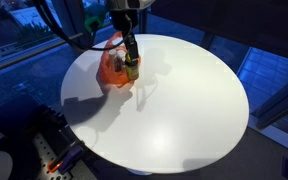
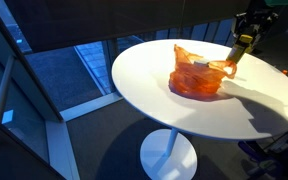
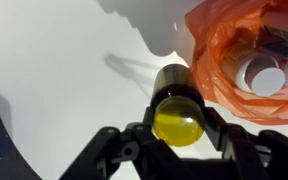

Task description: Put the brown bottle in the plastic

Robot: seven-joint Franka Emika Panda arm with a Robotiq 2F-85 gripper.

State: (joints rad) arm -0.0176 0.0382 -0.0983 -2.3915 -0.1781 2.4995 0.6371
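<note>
Pincer (image 3: 176, 128) is clamping the brown bottle (image 3: 173, 92), jaws closed to its width. I am holding the bottle just beside the orange plastic bag (image 3: 224, 45), outside it. Bag is lying on the round white table (image 3: 54, 90).

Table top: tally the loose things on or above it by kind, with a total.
Orange plastic bag: 1
Brown bottle: 1
White pieces inside the bag: at least 2
Total: at least 4
</note>
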